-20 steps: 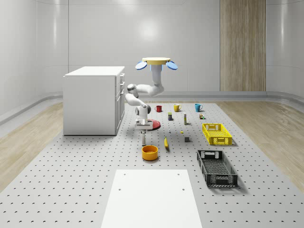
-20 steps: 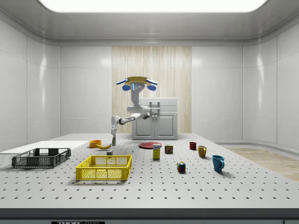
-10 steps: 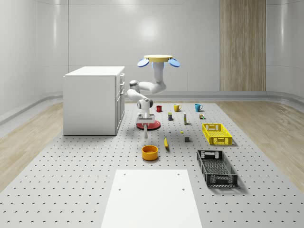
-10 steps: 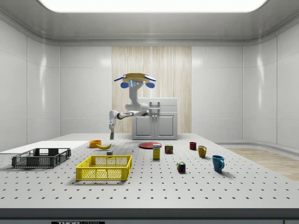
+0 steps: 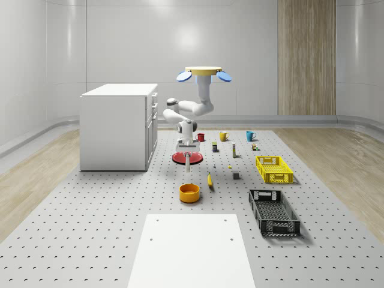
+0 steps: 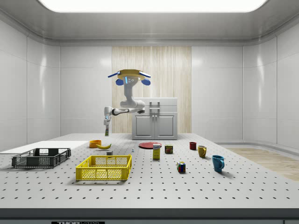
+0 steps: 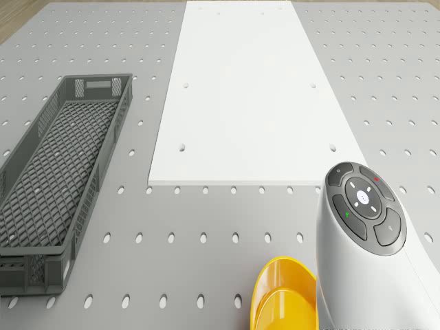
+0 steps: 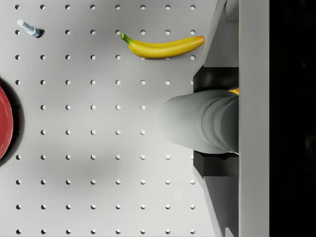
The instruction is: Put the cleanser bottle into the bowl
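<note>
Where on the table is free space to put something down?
Free: the white panel in front of the orange bowl, and the stretch between cabinet and bowl. Crowded: from the red plate and mugs to the yellow crate.

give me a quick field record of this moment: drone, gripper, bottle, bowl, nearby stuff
drone: hovering above the pegboard table, near the white cabinet
gripper: pointing down, shut on the cleanser bottle
cleanser bottle: held off the table, hanging upright
bowl: orange bowl on the table, nothing seen in it; bottle not yet over it
nearby: banana beside the bowl, red plate well behind it; yellow crate and black crate toward the whole-scene view's right
</note>
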